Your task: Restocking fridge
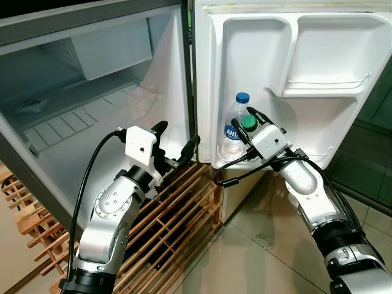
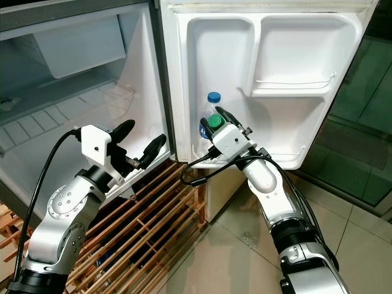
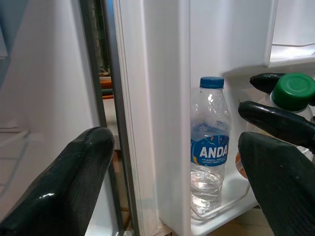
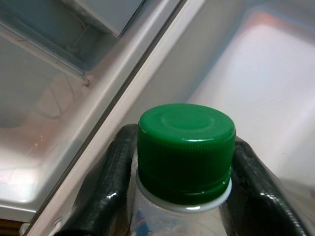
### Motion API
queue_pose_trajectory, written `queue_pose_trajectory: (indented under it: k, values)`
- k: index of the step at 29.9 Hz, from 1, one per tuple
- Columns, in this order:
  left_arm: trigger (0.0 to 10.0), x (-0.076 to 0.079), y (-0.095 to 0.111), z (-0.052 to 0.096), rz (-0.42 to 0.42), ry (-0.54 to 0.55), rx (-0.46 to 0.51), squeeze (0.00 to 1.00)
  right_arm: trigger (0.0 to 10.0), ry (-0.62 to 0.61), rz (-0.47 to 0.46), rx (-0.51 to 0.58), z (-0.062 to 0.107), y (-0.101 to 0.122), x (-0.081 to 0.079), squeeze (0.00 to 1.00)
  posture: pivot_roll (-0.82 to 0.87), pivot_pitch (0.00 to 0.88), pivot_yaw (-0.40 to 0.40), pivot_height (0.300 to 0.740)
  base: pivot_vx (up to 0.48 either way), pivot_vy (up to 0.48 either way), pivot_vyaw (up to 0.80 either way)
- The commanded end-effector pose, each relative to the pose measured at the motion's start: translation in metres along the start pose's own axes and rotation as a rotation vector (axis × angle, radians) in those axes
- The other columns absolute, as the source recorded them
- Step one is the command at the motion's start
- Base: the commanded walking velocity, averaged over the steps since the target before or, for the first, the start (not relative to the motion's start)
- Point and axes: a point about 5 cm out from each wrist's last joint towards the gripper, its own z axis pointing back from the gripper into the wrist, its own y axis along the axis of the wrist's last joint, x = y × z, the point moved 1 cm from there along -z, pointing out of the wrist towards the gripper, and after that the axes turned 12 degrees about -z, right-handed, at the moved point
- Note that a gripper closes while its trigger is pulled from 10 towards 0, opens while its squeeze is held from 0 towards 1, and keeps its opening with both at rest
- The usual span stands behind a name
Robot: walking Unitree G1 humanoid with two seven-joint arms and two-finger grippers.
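A clear water bottle with a blue cap (image 1: 236, 125) stands in the lower shelf of the open fridge door (image 1: 306, 73). Beside it my right gripper (image 1: 247, 124) is shut on a green-capped bottle (image 4: 184, 152), its black fingers (image 4: 106, 182) pressing the neck just under the cap. The left wrist view shows the blue-capped bottle (image 3: 209, 147) upright in the door shelf and the green cap (image 3: 294, 91) next to it. My left gripper (image 1: 177, 142) is open with nothing between its fingers, held in front of the fridge's hinge side.
The fridge body (image 1: 73, 116) stands open on the left with a freezer box at the top and a white inner floor. A wooden slatted rack (image 1: 177, 208) lies under it. Tiled floor (image 1: 257, 251) spreads below the door.
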Motion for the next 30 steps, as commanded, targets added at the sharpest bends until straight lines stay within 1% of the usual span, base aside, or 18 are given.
queue_pose_trajectory:
  k: [1, 2, 3, 4, 5, 8, 10, 12, 14, 17, 19, 21, 22, 24, 26, 27, 30]
  values:
    - [10.0, -0.003, 0.006, 0.005, -0.016, 0.002, 0.007, 0.00, 0.0, -0.029, 0.071, 0.055, -0.009, 0.010, 0.010, 0.00, 0.02, 0.000, 0.129, 0.740, 0.000, 0.000, 0.00]
    - [10.0, -0.003, 0.006, 0.005, -0.016, 0.002, 0.007, 0.00, 0.0, -0.029, 0.071, 0.055, -0.009, 0.010, 0.010, 0.00, 0.02, 0.000, 0.129, 0.740, 0.000, 0.000, 0.00]
    - [10.0, -0.003, 0.009, 0.008, -0.027, 0.004, 0.013, 0.00, 0.0, -0.057, 0.146, 0.091, -0.013, 0.016, 0.019, 0.00, 0.01, 0.005, 0.129, 0.740, 0.000, 0.000, 0.00]
    - [10.0, -0.003, 0.010, 0.009, -0.030, 0.004, 0.014, 0.00, 0.0, -0.056, 0.182, 0.100, -0.013, 0.017, 0.021, 0.00, 0.01, 0.005, 0.129, 0.740, 0.000, 0.000, 0.00]
    - [10.0, -0.002, 0.011, 0.009, -0.029, 0.004, 0.014, 0.00, 0.0, -0.043, 0.206, 0.102, -0.014, 0.017, 0.021, 0.00, 0.01, 0.013, 0.133, 0.740, 0.000, 0.000, 0.00]
    - [10.0, -0.002, 0.012, 0.011, -0.029, 0.004, 0.013, 0.00, 0.0, -0.020, 0.232, 0.104, -0.014, 0.016, 0.019, 0.00, 0.01, 0.020, 0.138, 0.740, 0.000, 0.000, 0.00]
    - [10.0, 0.000, 0.014, 0.013, -0.033, -0.003, 0.014, 0.00, 0.0, 0.016, 0.296, 0.089, -0.014, 0.012, 0.017, 0.00, 0.02, 0.025, 0.142, 0.740, 0.000, 0.000, 0.00]
    - [10.0, 0.001, 0.014, 0.013, -0.036, -0.009, 0.013, 0.00, 0.0, -0.016, 0.250, 0.072, -0.015, 0.009, 0.020, 0.00, 0.02, 0.026, 0.140, 0.740, 0.000, 0.000, 0.00]
    - [10.0, 0.001, 0.015, 0.013, -0.038, -0.009, 0.012, 0.00, 0.0, -0.056, 0.184, 0.055, -0.015, 0.005, 0.021, 0.00, 0.02, 0.028, 0.139, 0.740, 0.000, 0.000, 0.00]
    - [10.0, 0.000, 0.016, 0.013, -0.039, -0.006, 0.010, 0.00, 0.0, -0.121, 0.077, 0.024, -0.015, -0.003, 0.022, 0.00, 0.02, 0.030, 0.139, 0.740, 0.000, 0.000, 0.00]
    - [10.0, 0.001, 0.016, 0.014, -0.044, -0.008, 0.005, 0.00, 0.0, -0.175, -0.012, -0.026, -0.012, -0.013, 0.023, 0.00, 0.03, 0.035, 0.140, 0.740, 0.000, 0.000, 0.00]
    - [10.0, 0.001, 0.016, 0.014, -0.044, -0.009, 0.005, 0.00, 0.0, -0.183, -0.025, -0.035, -0.011, -0.015, 0.023, 0.00, 0.03, 0.035, 0.140, 0.740, 0.000, 0.000, 0.00]
    - [10.0, 0.001, 0.017, 0.015, -0.046, -0.010, 0.003, 0.00, 0.0, -0.218, -0.083, -0.056, -0.010, -0.019, 0.026, 0.00, 0.03, 0.038, 0.144, 0.740, 0.000, 0.000, 0.00]
    - [10.0, 0.001, 0.017, 0.015, -0.047, -0.011, 0.002, 0.00, 0.0, -0.240, -0.133, -0.071, -0.010, -0.022, 0.028, 0.00, 0.03, 0.038, 0.144, 0.740, 0.000, 0.000, 0.00]
    - [10.0, 0.001, 0.017, 0.015, -0.047, -0.011, 0.002, 0.00, 0.0, -0.240, -0.133, -0.071, -0.010, -0.022, 0.028, 0.00, 0.03, 0.038, 0.144, 0.740, 0.000, 0.000, 0.00]
    - [10.0, 0.001, 0.017, 0.015, -0.049, -0.013, 0.000, 0.00, 0.0, -0.276, -0.203, -0.083, -0.011, -0.024, 0.031, 0.00, 0.03, 0.037, 0.144, 0.740, 0.000, 0.000, 0.00]
    - [10.0, 0.001, 0.017, 0.014, -0.051, -0.015, 0.000, 0.00, 0.0, -0.317, -0.287, -0.101, -0.014, -0.026, 0.034, 0.00, 0.03, 0.037, 0.144, 0.740, 0.000, 0.000, 0.00]
